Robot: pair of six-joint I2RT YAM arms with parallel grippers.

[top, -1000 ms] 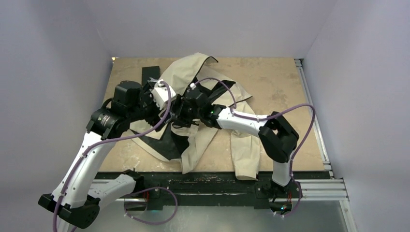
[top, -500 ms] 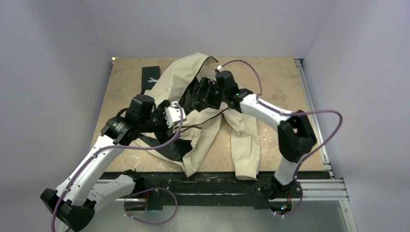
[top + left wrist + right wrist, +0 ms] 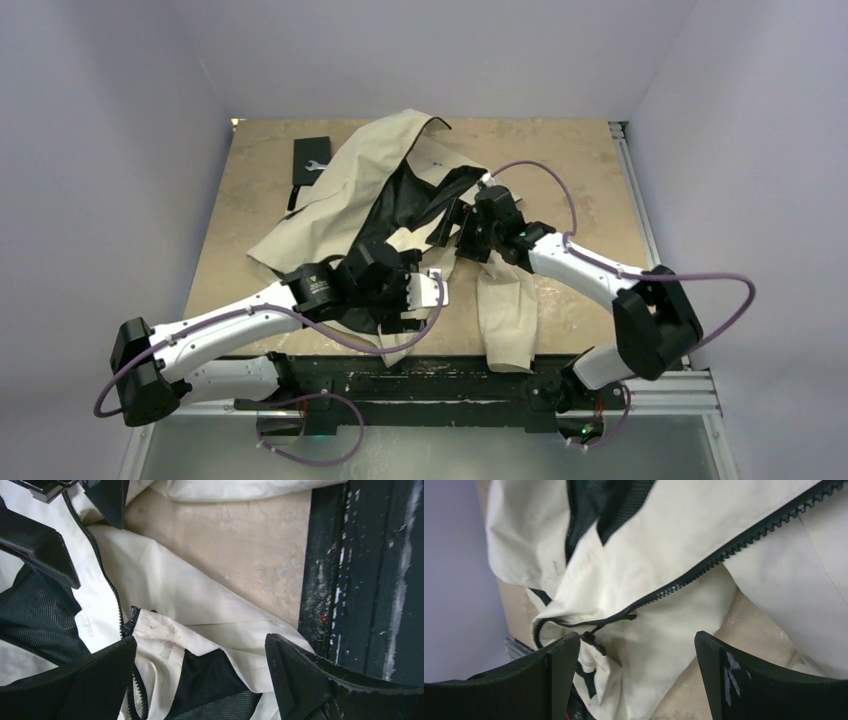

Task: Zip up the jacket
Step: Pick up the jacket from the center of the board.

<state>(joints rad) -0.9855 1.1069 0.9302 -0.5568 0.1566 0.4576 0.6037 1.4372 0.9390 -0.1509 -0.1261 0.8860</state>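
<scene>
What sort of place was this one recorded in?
Most likely a lab robot test cell, not a home: plain walls box in a tan tabletop, metal framing rails edge it, and the left arm and right arm are mounted at its near edge, over the jacket.

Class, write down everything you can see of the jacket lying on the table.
The jacket is thin cream-beige fabric with a black mesh lining and a black toothed zipper. It lies unzipped, crumpled and spread open on the tan table, with one flap reaching the near edge. The left gripper and right gripper hang over it with jaws open and hold nothing. Whether they touch the fabric cannot be told.
</scene>
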